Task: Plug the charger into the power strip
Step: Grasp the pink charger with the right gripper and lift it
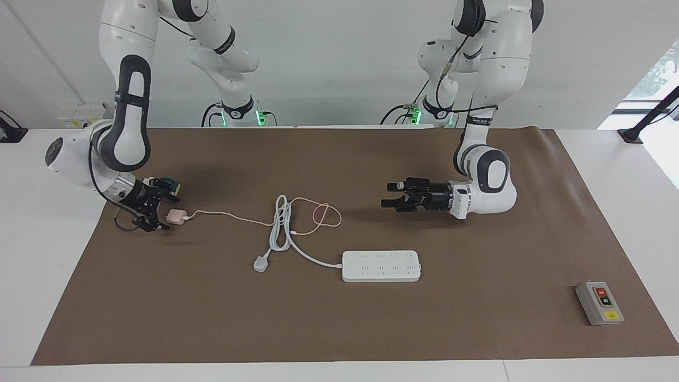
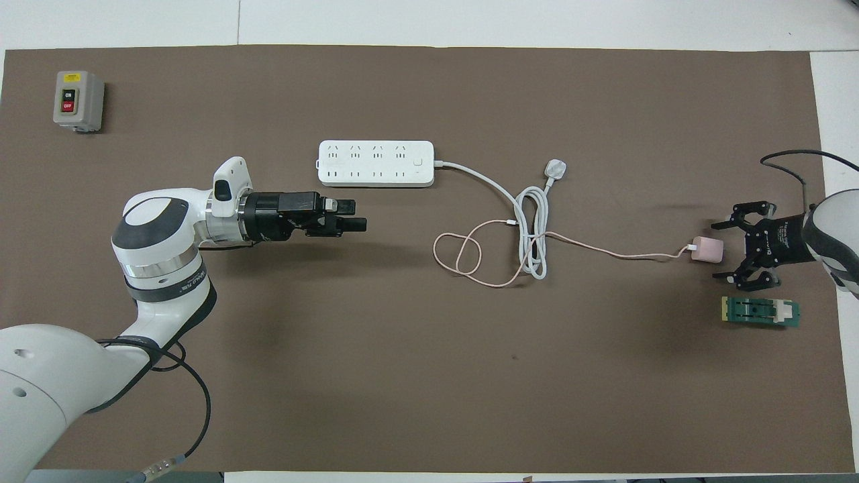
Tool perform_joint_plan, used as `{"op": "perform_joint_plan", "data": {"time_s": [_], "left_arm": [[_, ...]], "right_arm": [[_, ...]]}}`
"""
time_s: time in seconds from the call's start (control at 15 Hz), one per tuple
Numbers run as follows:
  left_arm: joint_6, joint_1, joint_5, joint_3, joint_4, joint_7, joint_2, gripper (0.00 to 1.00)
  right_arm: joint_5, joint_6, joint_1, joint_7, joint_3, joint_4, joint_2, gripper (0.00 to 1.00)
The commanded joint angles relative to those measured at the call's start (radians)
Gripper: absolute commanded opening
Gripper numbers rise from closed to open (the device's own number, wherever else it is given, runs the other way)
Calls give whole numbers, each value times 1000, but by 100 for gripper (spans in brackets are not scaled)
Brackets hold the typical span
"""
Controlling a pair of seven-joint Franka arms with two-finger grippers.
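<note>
The charger (image 1: 175,216) (image 2: 706,249), a small pale pink cube, lies on the brown mat toward the right arm's end, and its thin pink cable (image 2: 470,251) runs off toward the table's middle. My right gripper (image 1: 165,213) (image 2: 721,249) is low and open, with its fingertips on either side of the cube's end. The power strip (image 1: 381,266) (image 2: 376,163) lies flat, farther from the robots. My left gripper (image 1: 387,194) (image 2: 359,215) hangs open and level over bare mat beside the strip, holding nothing.
The strip's thick white cord (image 2: 533,221) is coiled over the pink cable and ends in a white three-pin plug (image 2: 556,168). A small green part (image 2: 760,312) lies beside the right gripper. A grey box with red and black buttons (image 2: 78,100) sits at the left arm's end.
</note>
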Motion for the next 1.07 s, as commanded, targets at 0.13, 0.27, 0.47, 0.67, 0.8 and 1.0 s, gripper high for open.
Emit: {"op": "perform_joint_plan", "data": {"time_s": [0.13, 0.27, 0.47, 0.67, 0.8, 1.0], "left_arm": [[-1, -12, -40, -1, 10, 15, -3, 100], [30, -28, -64, 0, 11, 36, -2, 100], [102, -52, -67, -1, 17, 74, 5, 100], [151, -66, -67, -1, 19, 76, 0, 100], [154, -66, -67, -1, 19, 76, 0, 100], [154, -68, -77, -1, 20, 76, 0, 100]], "right_arm": [[46, 13, -18, -34, 9, -11, -1, 100], [46, 16, -18, -36, 9, -23, -2, 100], [46, 20, -19, -55, 9, -34, -4, 100], [46, 20, -19, -63, 9, -35, -2, 98], [46, 20, -19, -66, 9, -34, -2, 96], [46, 22, -19, -112, 9, -34, -2, 90]]}}
